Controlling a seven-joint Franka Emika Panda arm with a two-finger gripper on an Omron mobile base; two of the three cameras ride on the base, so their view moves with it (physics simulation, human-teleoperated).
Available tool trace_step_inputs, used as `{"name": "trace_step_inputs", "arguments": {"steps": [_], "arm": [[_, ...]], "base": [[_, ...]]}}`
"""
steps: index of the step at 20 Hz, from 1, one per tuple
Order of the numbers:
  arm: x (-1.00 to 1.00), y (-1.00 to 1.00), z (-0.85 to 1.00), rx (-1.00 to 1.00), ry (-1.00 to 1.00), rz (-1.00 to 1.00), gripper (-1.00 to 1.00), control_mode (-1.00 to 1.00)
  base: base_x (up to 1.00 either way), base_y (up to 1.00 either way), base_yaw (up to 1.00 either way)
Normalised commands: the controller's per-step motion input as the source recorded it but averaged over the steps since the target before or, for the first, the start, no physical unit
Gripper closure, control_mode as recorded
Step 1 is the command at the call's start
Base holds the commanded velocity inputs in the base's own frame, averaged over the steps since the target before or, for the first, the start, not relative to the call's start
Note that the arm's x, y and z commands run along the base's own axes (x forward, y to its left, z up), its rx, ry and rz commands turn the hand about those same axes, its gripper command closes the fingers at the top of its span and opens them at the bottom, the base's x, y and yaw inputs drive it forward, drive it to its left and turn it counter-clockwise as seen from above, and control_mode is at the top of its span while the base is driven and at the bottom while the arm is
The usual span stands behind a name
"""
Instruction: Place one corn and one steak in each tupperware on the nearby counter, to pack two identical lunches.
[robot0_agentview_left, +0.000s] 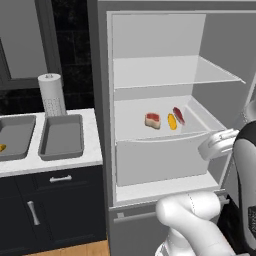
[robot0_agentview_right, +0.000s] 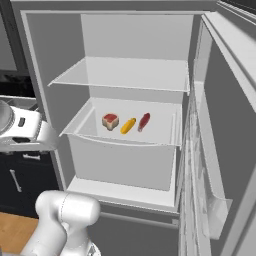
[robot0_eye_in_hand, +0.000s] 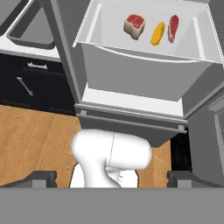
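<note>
On the counter (robot0_agentview_left: 75, 161) at left we see two tupperware (robot0_agentview_left: 61, 136), one holding a corn (robot0_agentview_left: 2, 147). On the fridge shelf above the drawer lie steak (robot0_agentview_left: 153, 120), corn (robot0_agentview_left: 172, 121), steak (robot0_agentview_left: 178, 115). Our gripper (robot0_eye_in_hand: 112, 179) stands wide, empty; it may bump the drawer wall.

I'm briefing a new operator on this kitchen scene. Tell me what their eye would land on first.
The open fridge draws the eye first: on its middle shelf, above the drawer, lie two steaks, the left steak and the right steak, with a yellow corn cob between them. To the left, two grey tupperware trays sit on the white counter; the nearer tray holds nothing, while the far tray has a yellow piece at its left edge. A paper towel roll stands behind them.
</note>
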Motion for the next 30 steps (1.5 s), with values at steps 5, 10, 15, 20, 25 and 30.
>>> {"name": "trace_step_inputs", "arguments": {"steps": [5, 10, 15, 20, 25, 30], "arm": [[0.38, -0.04, 0.0, 0.0, -0.09, -0.09, -1.0, -1.0], [0.41, -0.01, -0.06, 0.0, -0.12, -0.03, -1.0, -1.0], [0.36, -0.13, 0.0, 0.0, -0.12, 0.0, -1.0, -1.0], [0.39, -0.02, 0.0, 0.0, -0.01, 0.01, -1.0, -1.0], [0.42, 0.0, -0.02, 0.0, 0.01, 0.0, -1.0, -1.0], [0.35, 0.0, -0.13, 0.0, 0.02, 0.0, -1.0, -1.0]], "base": [[0.0, 0.0, 0.0], [0.0, 0.0, 0.0], [0.0, 0.0, 0.0], [0.0, 0.0, 0.0], [0.0, 0.0, 0.0], [0.0, 0.0, 0.0]]}}
